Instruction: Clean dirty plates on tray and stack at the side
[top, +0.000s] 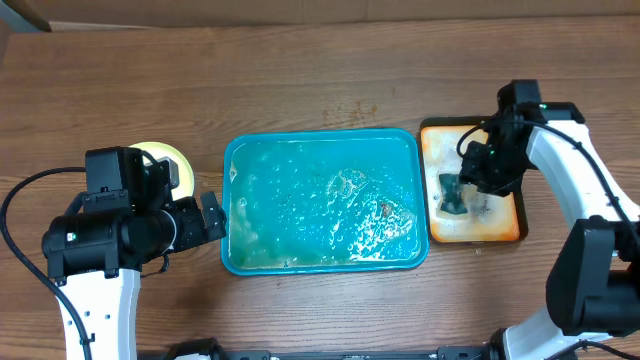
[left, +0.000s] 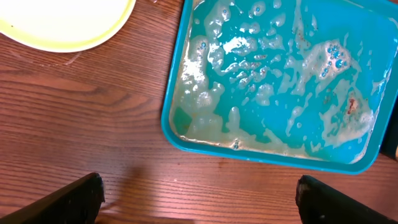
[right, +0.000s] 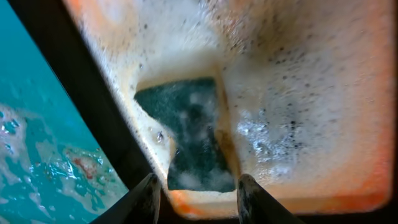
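The teal tray (top: 325, 136) lies mid-table, holding soapy water and brown specks; no plate shows on it. A pale yellow-green plate (top: 165, 157) sits on the table to its left, partly hidden by the left arm, and looks clean in the left wrist view (left: 62, 22). My left gripper (top: 212, 215) hovers open over bare wood between the plate and the tray's rim (left: 171, 106), nothing between its fingers (left: 199, 190). My right gripper (top: 472, 185) is over the small orange tray, open, fingertips (right: 196, 186) apart just short of a dark green sponge (right: 186, 130).
The orange dark-rimmed tray (top: 505, 225) stands right of the teal tray, filled with foam (right: 348, 93), the sponge (top: 453, 195) lying at its left side. Bare wooden tabletop runs along the back and front.
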